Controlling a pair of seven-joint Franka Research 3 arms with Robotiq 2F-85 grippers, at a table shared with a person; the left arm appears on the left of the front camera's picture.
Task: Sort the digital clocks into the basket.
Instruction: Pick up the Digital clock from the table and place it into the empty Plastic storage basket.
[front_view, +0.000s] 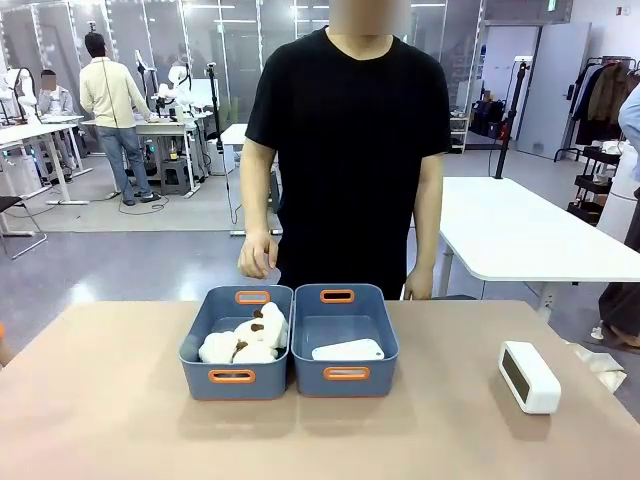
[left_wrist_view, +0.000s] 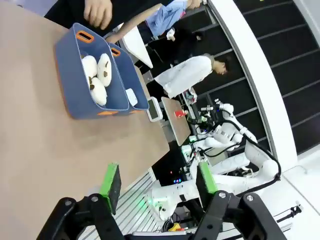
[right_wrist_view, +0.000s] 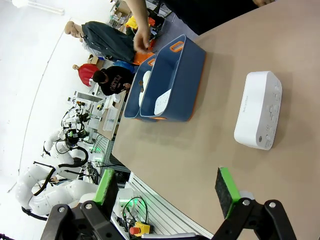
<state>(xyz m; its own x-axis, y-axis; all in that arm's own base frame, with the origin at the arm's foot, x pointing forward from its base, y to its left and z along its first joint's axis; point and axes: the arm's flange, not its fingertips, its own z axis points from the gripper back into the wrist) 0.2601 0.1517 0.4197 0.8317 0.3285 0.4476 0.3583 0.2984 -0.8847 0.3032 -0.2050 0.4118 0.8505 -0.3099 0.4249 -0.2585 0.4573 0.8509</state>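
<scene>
I read the right pincer (right_wrist_view: 165, 186) as open and empty. The loose clock (right_wrist_view: 258, 110), a smooth white rounded block, lies just ahead of it on the tan table (right_wrist_view: 200, 145). Left pincer (left_wrist_view: 158, 180) is open too, well apart from the clocks. Farther out, the second clock (front_view: 348, 350) lies flat in the right blue-grey plastic basket (front_view: 310, 378), partly hidden by the wall.

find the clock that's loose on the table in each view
Front: the clock is at lower right, standing right of both tubs.
Left wrist: the clock is small, near the picture's centre, just past the tubs.
Right wrist: the clock is large, right of centre, its back to the camera.
Shared landmark: the tub nearest it.
</scene>
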